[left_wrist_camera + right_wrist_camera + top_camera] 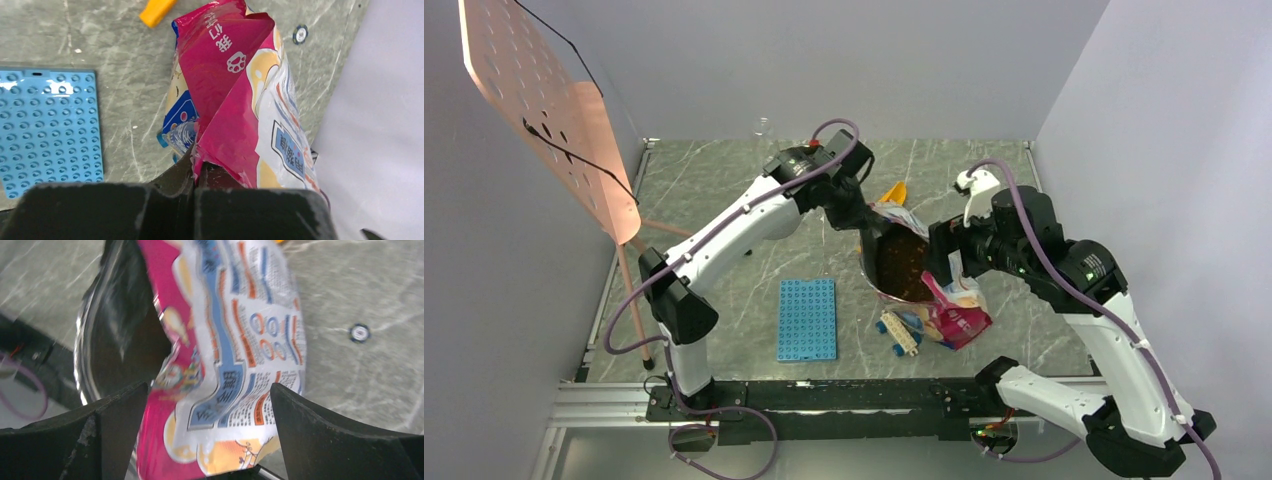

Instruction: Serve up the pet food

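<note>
- Pinches the top edge of the bag (235, 100) in the left gripper (194, 186), jaws fully closed, crumpled pink foil rising straight ahead of the fingertips.
- Spreads the right gripper (209, 390) wide, fingers (115, 430) standing either side of the bag's white-and-blue printed face; cannot tell whether the pads touch it.
- Shows the bag mouth gaping between the two grippers, with dark shiny lining just left of the right jaws in the right wrist view.
- Shows the pet food (902, 265) as a brown mass inside that open mouth, just below the left jaws and just beside the right jaws in the top view.
- Hangs the bag's pink top flap outward over its side, on the near side of the right jaws.
- Puts a blue studded plate (47, 130) left of the left jaws, flat on the table, apart from the bag.
- Puts a yellow scoop (156, 11) ahead of the left jaws, past the bag, only one end in view.
- Puts a small round blue-white disc (359, 332) on the table right of the right jaws, apart from the bag.
- Puts a white-and-blue brick piece (899, 333) on the table near the bag's bottom, nearer the bases than either set of jaws.
- Puts a pink perforated board (544, 100) far left, well apart from both jaws, tilted.
</note>
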Motion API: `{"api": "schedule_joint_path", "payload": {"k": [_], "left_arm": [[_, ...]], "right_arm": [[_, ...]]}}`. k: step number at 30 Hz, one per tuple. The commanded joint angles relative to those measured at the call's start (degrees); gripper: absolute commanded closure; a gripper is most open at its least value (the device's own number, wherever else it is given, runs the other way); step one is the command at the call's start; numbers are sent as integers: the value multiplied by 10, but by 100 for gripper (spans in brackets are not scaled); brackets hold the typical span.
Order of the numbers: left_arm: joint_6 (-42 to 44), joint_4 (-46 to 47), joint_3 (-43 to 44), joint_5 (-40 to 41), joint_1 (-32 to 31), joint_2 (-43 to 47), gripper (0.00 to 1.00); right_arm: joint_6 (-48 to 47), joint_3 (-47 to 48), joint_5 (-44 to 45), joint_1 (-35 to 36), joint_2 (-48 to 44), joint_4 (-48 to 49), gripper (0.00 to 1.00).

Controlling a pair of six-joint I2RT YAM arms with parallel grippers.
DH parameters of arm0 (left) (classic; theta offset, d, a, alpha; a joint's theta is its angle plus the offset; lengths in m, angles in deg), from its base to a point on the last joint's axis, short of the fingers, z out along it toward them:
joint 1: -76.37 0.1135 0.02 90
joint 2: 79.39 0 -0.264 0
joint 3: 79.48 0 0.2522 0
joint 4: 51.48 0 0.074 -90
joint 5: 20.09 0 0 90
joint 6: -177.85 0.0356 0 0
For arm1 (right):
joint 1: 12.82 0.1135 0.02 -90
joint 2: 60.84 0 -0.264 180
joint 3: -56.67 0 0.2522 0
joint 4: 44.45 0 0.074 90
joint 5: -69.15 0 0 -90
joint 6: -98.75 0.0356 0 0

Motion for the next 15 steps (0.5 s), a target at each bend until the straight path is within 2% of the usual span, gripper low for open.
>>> {"api": "schedule_joint_path", "payload": {"k": [1, 4, 8, 12, 15], "left_arm": [[-39, -3, 22, 79, 57, 72, 100], [-38, -1, 35, 75, 64, 68, 100], [-46, -6, 49, 72, 74, 57, 100], [-57, -9, 69, 61, 84, 48, 100], [-67, -35, 97, 59, 90, 41, 100]], "right_arm": [[-47, -8, -107, 23, 1, 16, 4], [-59, -10, -97, 47, 2, 15, 5], [-67, -21, -131, 78, 4, 20, 5], [-42, -42, -59, 114, 29, 14, 7], [-26, -23, -16, 139, 43, 14, 9]]}}
